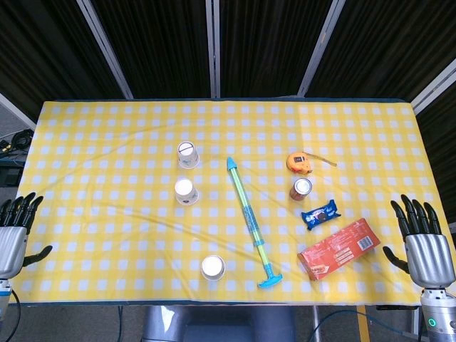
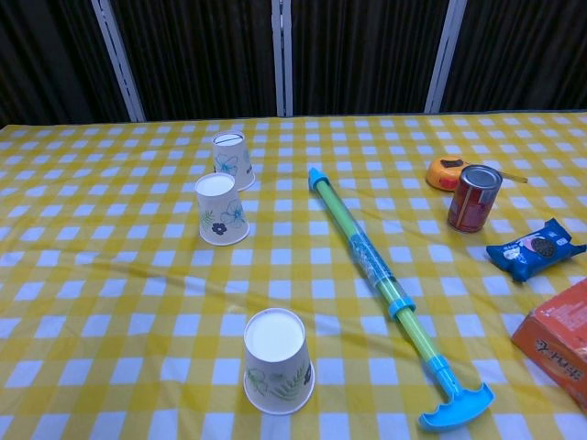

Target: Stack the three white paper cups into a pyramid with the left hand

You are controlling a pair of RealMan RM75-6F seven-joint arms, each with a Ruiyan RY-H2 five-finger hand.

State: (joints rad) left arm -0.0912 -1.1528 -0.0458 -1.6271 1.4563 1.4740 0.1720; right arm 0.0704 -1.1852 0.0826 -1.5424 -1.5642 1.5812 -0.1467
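Nearest the chest camera stands the near cup [image 2: 277, 371], upside down at about 6 o'clock on the table [image 1: 107, 149]. Two more inverted cups sit well beyond it toward 11 o'clock: the middle cup [image 2: 221, 209] and, just behind it, the far cup [image 2: 231, 160], close together but seemingly not touching.

Thin paper like this is probably very light and easily crushed, and it should tip or slide at a nudge. A gentle hold round the wall, about halfway up, looks safest; squeezing near the wide open rim would likely dent it.

The left hand [image 1: 16, 224] hangs off the table's edge at 8 o'clock, fingers spread, holding nothing. The right hand [image 1: 422, 239] waits at 4 o'clock, likewise spread and empty.

A long water pump [image 2: 390, 289] lies diagonally just right of the cups, from 12 toward 5 o'clock. Further right are a tape measure [image 2: 448, 170], a can [image 2: 472, 197], a biscuit pack [image 2: 534, 247] and a red box [image 2: 561, 341]. None lies between the left hand and the cups; only the pump is close enough to be knocked.
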